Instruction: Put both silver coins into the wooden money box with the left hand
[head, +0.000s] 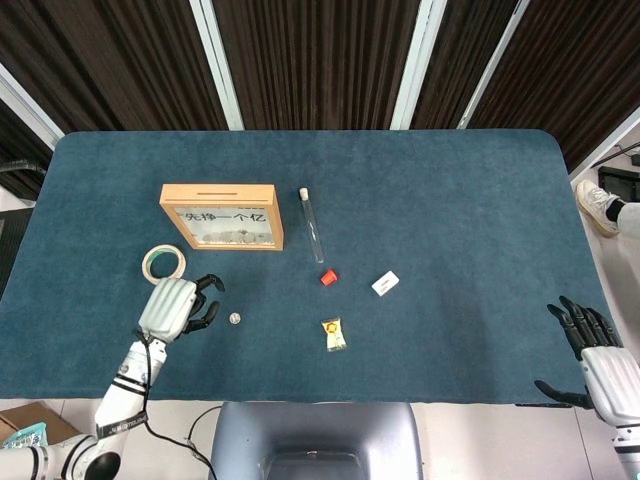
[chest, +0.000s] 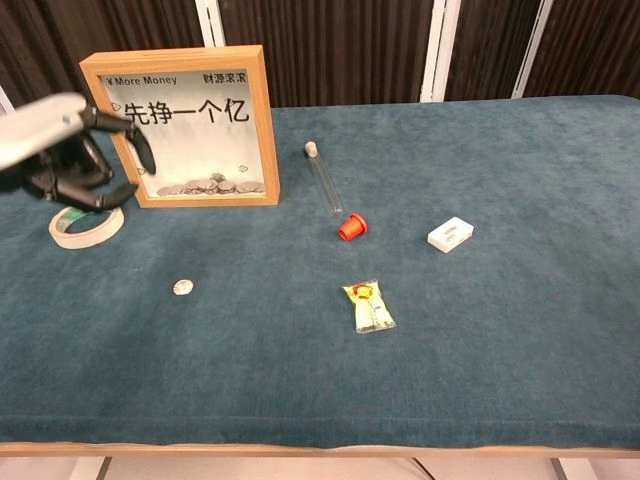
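Dark slatted panels are backing a blue felt table (head: 450, 190). You are hovering the left hand (head: 172, 308) just beside 1 silver coin (head: 234, 319), which is lying flat on the felt; its fingers are curled but apart and holding nothing. No 2nd loose coin is showing in either view, so I am judging it already inside. The wooden money box (head: 222, 216) is standing upright well behind the coin, slot on top, coins piled behind its window. You are holding the right hand (head: 598, 365) in the air at the table's near right edge, fingers spread and empty. Step in hand: approaching coin 2. Next you are needing a low pinch on a thin, flat disc, then a lift to the slot.
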